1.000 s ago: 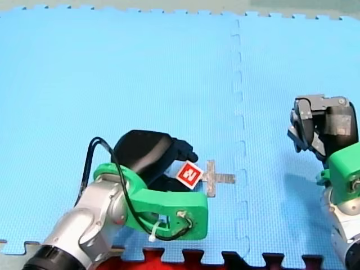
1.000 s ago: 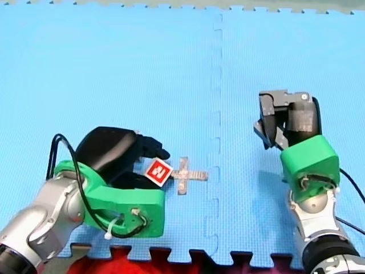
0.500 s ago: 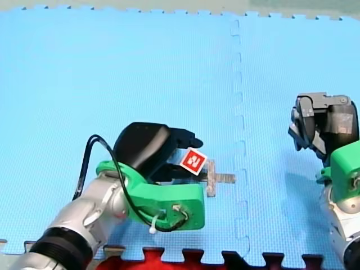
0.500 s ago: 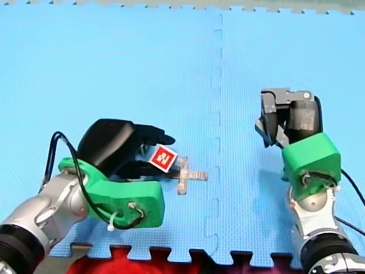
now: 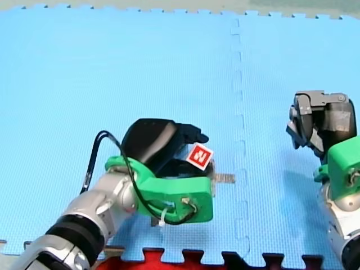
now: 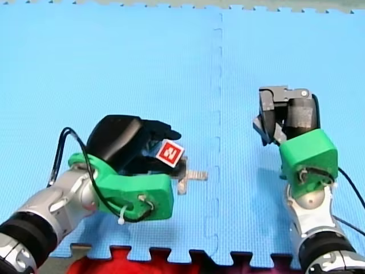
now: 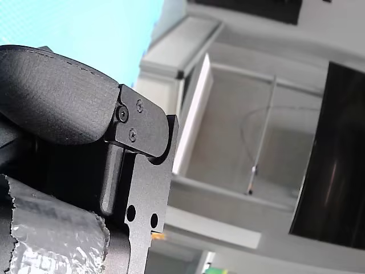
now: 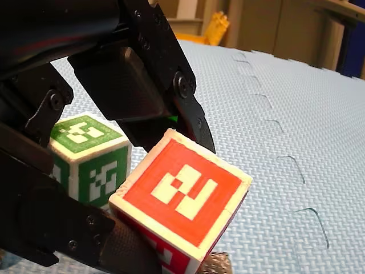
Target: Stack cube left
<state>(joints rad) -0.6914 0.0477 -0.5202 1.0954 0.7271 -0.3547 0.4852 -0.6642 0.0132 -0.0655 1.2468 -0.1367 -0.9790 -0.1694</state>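
Note:
My left hand point(image 5: 187, 151) is shut on a red cube point(image 5: 201, 156) with a white marker on its face. It holds the cube tilted, a little above the blue mat, over a grey tape cross point(image 5: 225, 179). In the second wrist view the red cube point(image 8: 182, 194) sits between black fingers point(image 8: 131, 85). A green cube point(image 8: 85, 157) with white markers stands on the mat just behind it, under the palm. My right hand point(image 5: 312, 121) is at the right side of the mat and holds nothing.
The blue foam mat point(image 5: 140, 67) covers the whole work surface, with a toothed seam point(image 5: 239, 112) running front to back between the hands. A red mat edge point(image 5: 185, 261) lies along the near border.
My left hand has moved right with the red cube, which now hangs over the tape cross. The right hand has hardly moved.

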